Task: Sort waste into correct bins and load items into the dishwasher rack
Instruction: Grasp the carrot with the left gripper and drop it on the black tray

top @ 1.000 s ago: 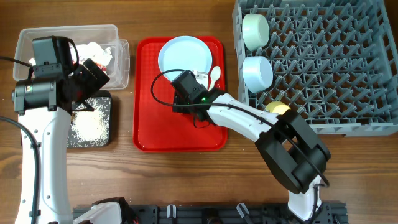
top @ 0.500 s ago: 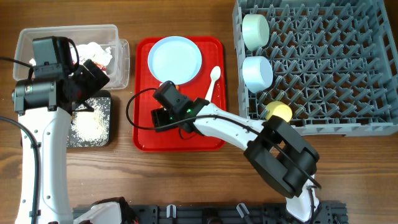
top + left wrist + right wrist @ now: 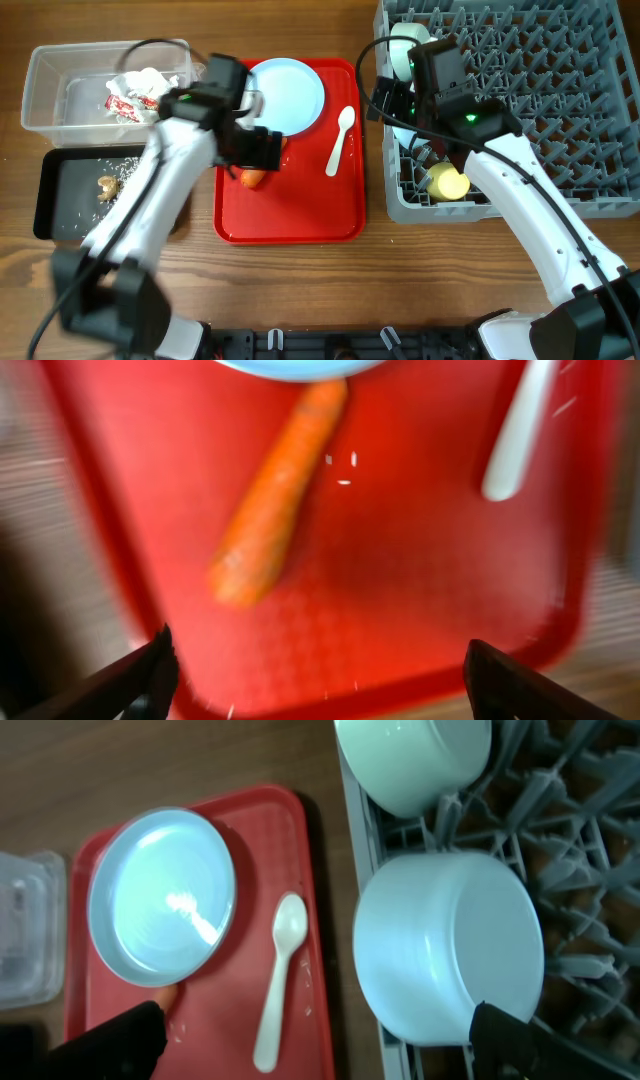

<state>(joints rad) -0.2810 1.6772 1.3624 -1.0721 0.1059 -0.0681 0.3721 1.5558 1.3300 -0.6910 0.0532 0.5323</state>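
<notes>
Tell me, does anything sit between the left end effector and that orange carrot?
Nothing visible. The open left end effector faces the tapered orange carrot on the flat red tray; only the carrot's far end meets the round pale blue plate.

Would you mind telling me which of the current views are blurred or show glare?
Left wrist: heavy motion blur, with the carrot and white spoon smeared and the red tray edge soft. Right wrist: fairly sharp, with a bright glare streak on the blue plate. Overhead: sharp overall, though the left arm is heavily motion-blurred.
</notes>
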